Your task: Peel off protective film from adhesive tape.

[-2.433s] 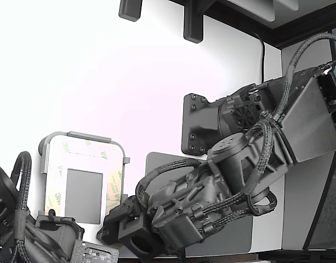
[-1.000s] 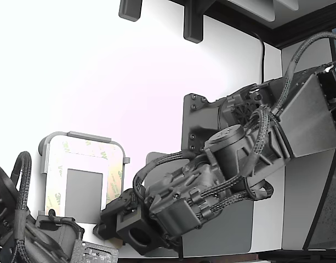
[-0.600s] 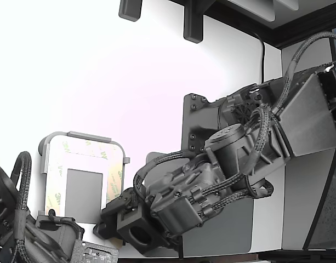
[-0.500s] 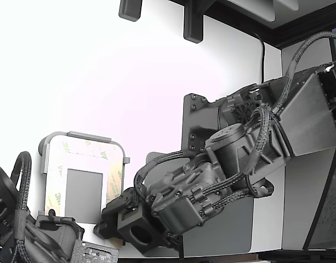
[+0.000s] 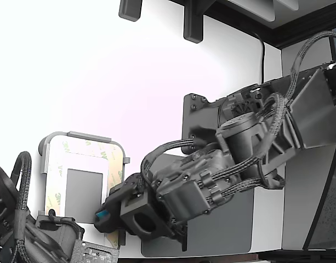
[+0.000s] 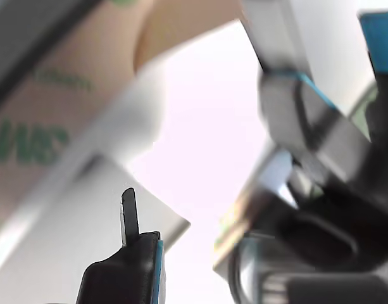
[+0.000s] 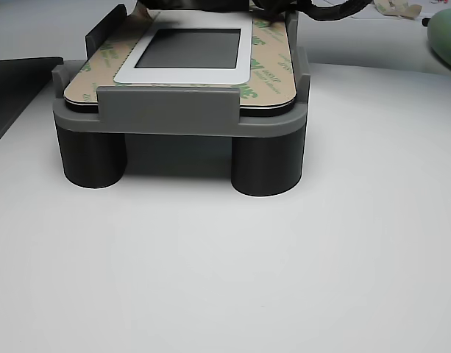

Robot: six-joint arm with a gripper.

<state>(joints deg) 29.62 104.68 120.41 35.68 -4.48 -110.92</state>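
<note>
The light-grey plate lies in a grey holder at the exterior view's lower left. Tan protective film strips with green 3M logos cover the adhesive tape around the small dark-grey rectangle; the tape itself is hidden under them. My gripper, with blue-tipped fingers, is at the plate's near-right corner in the exterior view. In the wrist view the gripper has its jaws apart, with nothing clearly between them. The film is blurred beside one thin finger. The other view shows the film lying mostly flat, but peeled up at the plate's far-left corner.
A large dark-grey mat lies under my arm. A second arm is at the exterior view's lower left, next to the holder. The holder stands on dark round legs. Loose film scraps lie at the back of the other view.
My arm has swung slightly toward the exterior view's right and slightly upward. The gripper now reaches over the plate's near-right corner, and its blue fingertip now shows.
</note>
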